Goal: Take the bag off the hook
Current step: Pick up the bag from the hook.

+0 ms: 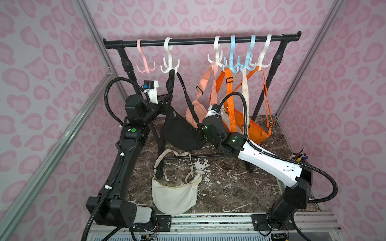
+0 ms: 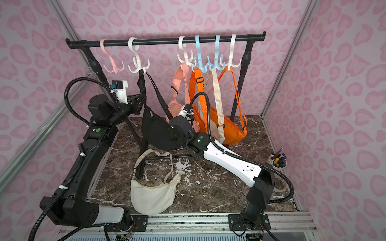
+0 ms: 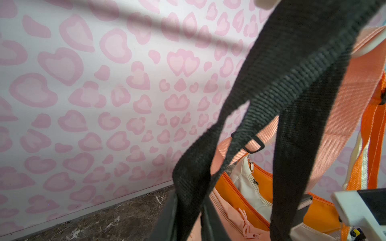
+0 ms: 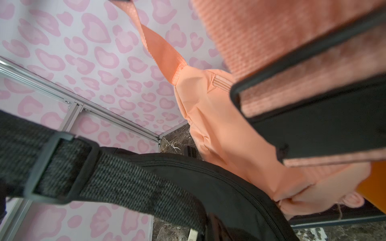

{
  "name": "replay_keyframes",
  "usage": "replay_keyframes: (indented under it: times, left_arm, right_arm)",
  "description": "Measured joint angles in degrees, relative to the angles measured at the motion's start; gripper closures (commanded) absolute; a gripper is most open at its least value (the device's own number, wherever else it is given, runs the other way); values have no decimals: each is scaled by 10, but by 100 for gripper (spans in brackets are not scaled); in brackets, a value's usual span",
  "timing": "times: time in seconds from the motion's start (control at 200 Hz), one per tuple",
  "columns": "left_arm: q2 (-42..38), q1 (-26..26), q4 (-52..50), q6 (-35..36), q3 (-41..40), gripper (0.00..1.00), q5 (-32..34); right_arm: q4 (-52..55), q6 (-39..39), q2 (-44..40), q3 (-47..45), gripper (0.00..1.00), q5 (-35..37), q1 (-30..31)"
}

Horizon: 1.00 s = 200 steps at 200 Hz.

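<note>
The left gripper point(image 1: 166, 99) has its jaws drawn in on the strap point(image 3: 271, 83) of the black bag point(image 1: 181, 133), which hangs from the white hook point(image 1: 169, 62) at its twelve o'clock. The right gripper point(image 1: 212, 107), at three o'clock, is closed beside the peach bag point(image 1: 196, 108) — what it pinches cannot be told. A cream bag point(image 1: 175, 194) lies on the marble table point(image 1: 229, 187) at six.

A black crescent-shaped bag point(image 1: 181, 133) with a zipped top hangs tilted, its right end lower, by its black webbing strap point(image 1: 170, 83) from the white multi-pronged hook point(image 1: 169, 62), second from left on the far rail point(image 1: 188, 40).
</note>
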<state>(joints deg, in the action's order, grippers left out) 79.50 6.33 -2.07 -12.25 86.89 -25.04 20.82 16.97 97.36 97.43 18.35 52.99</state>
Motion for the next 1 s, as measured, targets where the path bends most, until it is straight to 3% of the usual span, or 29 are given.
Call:
replay_keyframes:
  times: [0.19,0.29,0.515,0.7,1.0]
  left_arm:
    - [-2,0,0,0,0,84,10]
    - [-3,0,0,-2,0,84,13]
    - [-4,0,0,-2,-6,88,20]
    - [-6,0,0,-2,-7,92,31]
    - [-12,0,-1,-8,-6,97,45]
  right_arm:
    - [-12,-2,-23,-15,61,-35,1]
    - [-22,-2,-29,-22,59,-50,1]
    - [-15,-10,-16,-19,85,-50,1]
    - [-15,-15,-16,-19,100,-45,1]
    - [-12,-18,-23,-9,100,-42,2]
